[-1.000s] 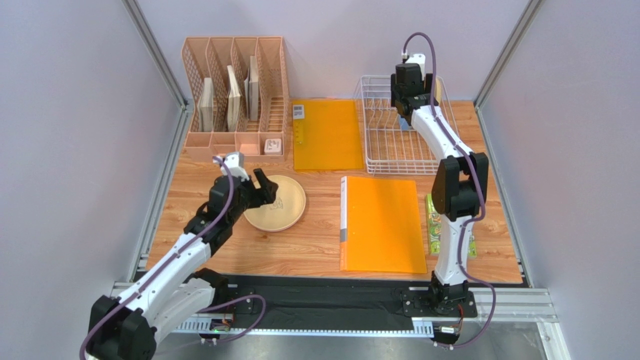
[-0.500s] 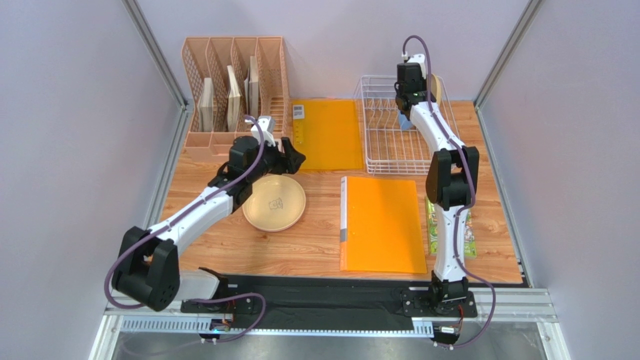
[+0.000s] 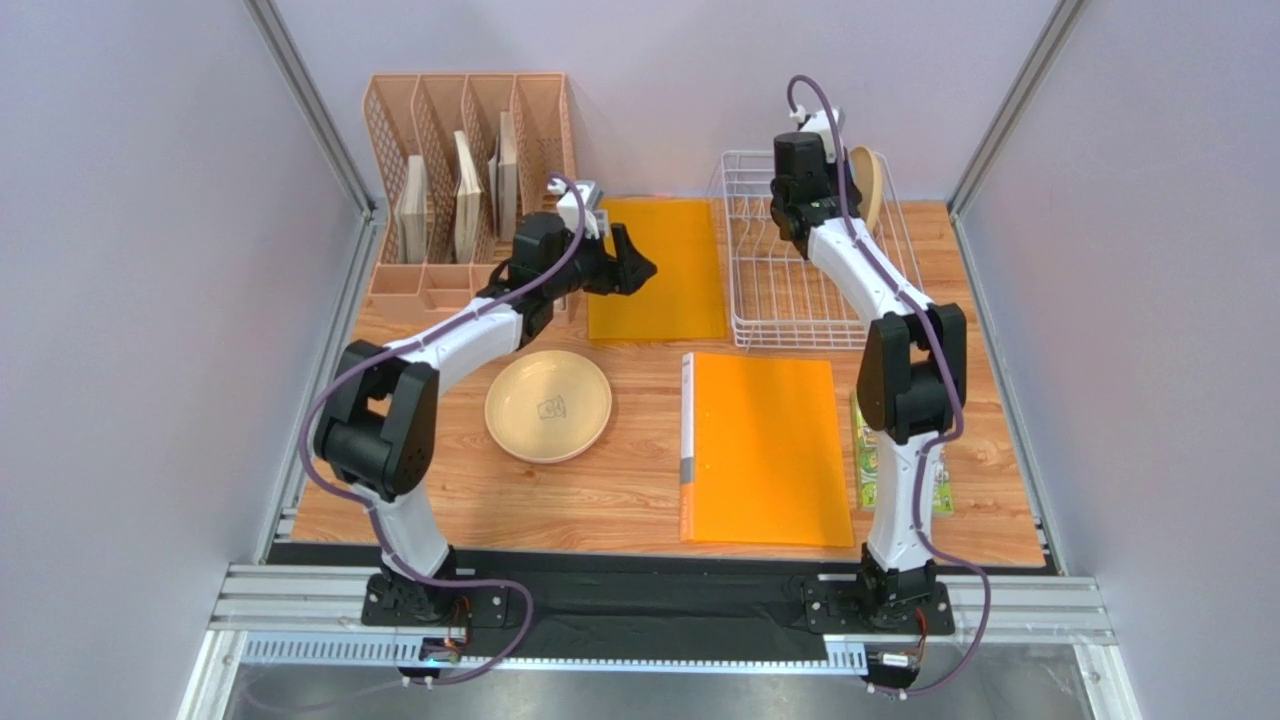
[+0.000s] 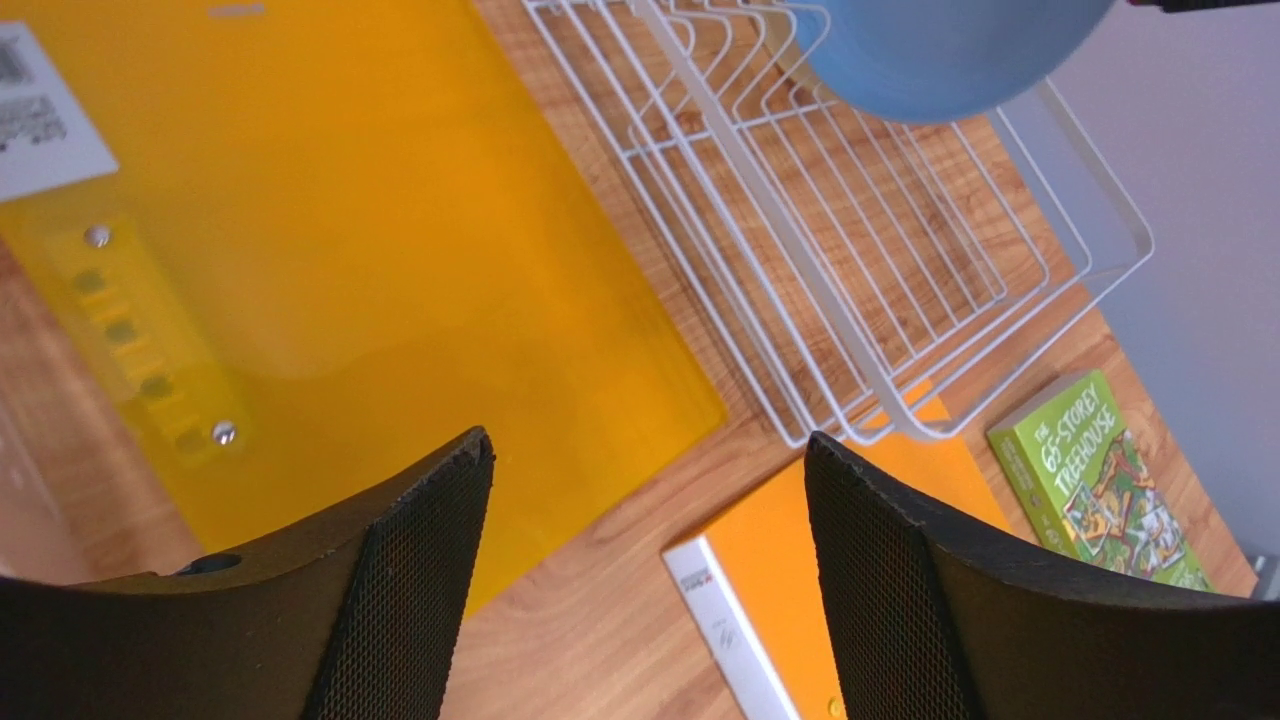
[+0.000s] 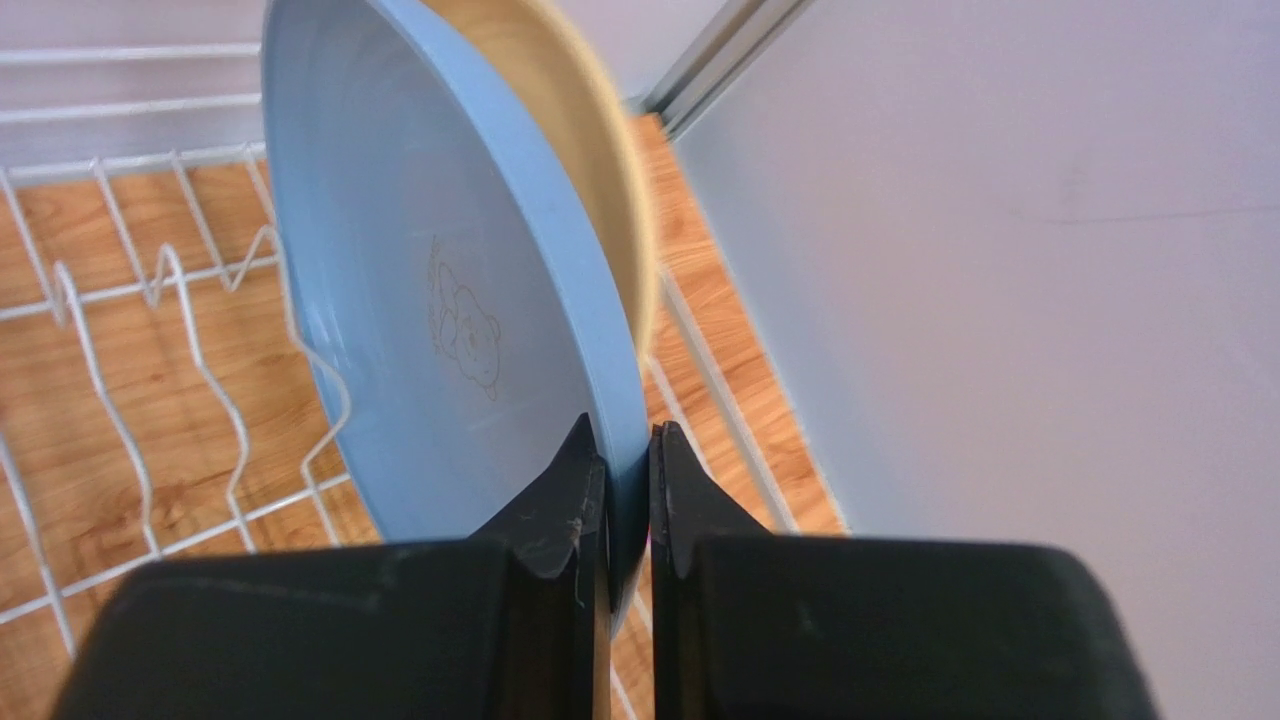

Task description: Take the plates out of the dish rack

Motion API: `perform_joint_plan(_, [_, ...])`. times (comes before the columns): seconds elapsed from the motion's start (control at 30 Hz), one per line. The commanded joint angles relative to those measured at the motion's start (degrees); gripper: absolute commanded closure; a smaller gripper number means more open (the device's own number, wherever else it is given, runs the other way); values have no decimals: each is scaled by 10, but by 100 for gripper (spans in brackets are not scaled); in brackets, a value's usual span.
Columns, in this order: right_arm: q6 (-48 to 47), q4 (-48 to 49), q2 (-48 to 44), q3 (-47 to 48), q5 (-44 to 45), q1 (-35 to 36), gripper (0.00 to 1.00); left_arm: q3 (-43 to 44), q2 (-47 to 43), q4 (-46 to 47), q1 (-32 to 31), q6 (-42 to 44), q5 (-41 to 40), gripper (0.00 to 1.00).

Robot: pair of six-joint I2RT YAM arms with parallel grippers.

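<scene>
Showing the unloading partly done: one beige round rimmed plate lies flat on the worktop, left of its middle and well apart from the white wire dish rack at the far right corner. As far as the views show, two plates are yet to come out. A light blue round plate stands on edge at the rack's far right end, and a second beige plate stands just behind it, toward the right wall.

The right gripper has its fingers pinched nearly together on the blue plate's rim, so lifting that plate is judged the step in hand. The left gripper hangs over a translucent yellow plastic sheet at the far edge, its fingers spread wide with nothing between them. An orange binder lies mid-worktop, and a green paperback lies near the right edge.

The blue plate's lower rim is hidden behind the right fingers, so it cannot be told whether it sits among the prongs or is raised. From above, the right arm covers nearly all of this plate, and the left wrist view cuts it off at the top. No pink plate shows in any view. A peach slotted plastic organiser at the far left corner holds pale flat items edge-on, which cannot be identified.
</scene>
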Motion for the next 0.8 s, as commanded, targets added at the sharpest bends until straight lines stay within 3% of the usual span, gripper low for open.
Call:
perform_joint_plan(0.0, [-21, 82, -119, -20, 27, 25, 100, 61, 37, 29, -2, -4, 45, 18])
perform_joint_plan(0.13, [24, 30, -179, -38, 22, 31, 100, 110, 84, 52, -2, -23, 64, 18])
perform_joint_plan(0.3, [134, -44, -248, -100, -55, 32, 100, 141, 124, 99, -2, -76, 102, 18])
perform_joint_plan(0.47, [197, -79, -302, -170, -165, 32, 100, 153, 142, 161, -1, -117, 124, 17])
perform_joint_plan(0.77, [308, -42, -356, -295, -407, 9, 100, 160, 147, 183, -2, -130, 127, 17])
